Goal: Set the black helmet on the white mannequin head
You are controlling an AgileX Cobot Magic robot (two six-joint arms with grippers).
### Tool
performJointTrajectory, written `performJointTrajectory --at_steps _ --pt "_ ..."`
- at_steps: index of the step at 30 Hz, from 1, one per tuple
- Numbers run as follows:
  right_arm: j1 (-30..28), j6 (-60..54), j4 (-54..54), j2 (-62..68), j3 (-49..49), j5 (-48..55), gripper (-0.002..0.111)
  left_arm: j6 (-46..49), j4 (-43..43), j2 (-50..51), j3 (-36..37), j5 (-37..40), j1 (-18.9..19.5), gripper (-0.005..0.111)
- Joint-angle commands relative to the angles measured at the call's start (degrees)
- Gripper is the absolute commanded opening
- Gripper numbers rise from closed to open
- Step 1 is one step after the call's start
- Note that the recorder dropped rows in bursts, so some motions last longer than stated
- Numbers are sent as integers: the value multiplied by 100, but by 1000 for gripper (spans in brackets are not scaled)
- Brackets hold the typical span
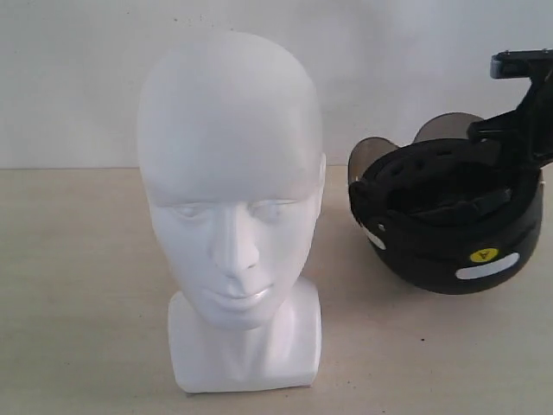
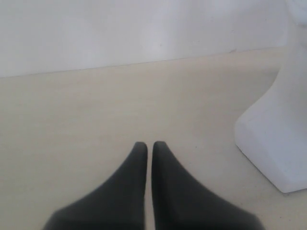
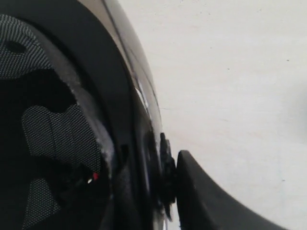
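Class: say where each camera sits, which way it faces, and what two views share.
Exterior: off-arm, table height, facing the white mannequin head face-on; black helmet and right arm at right.
Left wrist: low over the table, behind the shut left gripper; head's base.
Right wrist: against helmet rim; one finger outside.
Shared: exterior and right wrist, helmet.

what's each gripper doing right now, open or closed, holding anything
Left gripper: closed, holding nothing.
Right gripper: closed on the rim of the black helmet; only its outer finger shows.
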Motion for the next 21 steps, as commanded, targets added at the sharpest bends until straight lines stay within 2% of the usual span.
performJointTrajectory --at_steps 1,4,5,7,16,18,19,21 --pt "-465 -972 772 -383 -22 -66 0 20 -2 -18 -3 -39 19 4" --pt "-508 -1489 1029 -383 106 -75 0 20 -2 -18 -3 -39 19 4" --pt "-493 -2245 1439 -383 317 -113 0 20 -2 -18 -3 -39 19 4" --pt "-493 -3071 1776 -383 539 -37 0 20 -2 -18 -3 -39 19 4" --pt "-493 -4957 2347 -383 579 509 0 20 -2 -18 -3 -39 19 4" --pt "-493 -5050 2581 -383 579 453 6 20 -2 -18 -3 -39 19 4" --pt "-493 -5050 2653 -383 579 426 13 20 -2 -18 -3 -39 19 4" --pt "-493 -5149 2679 -383 579 406 35 20 -2 -18 -3 -39 19 4"
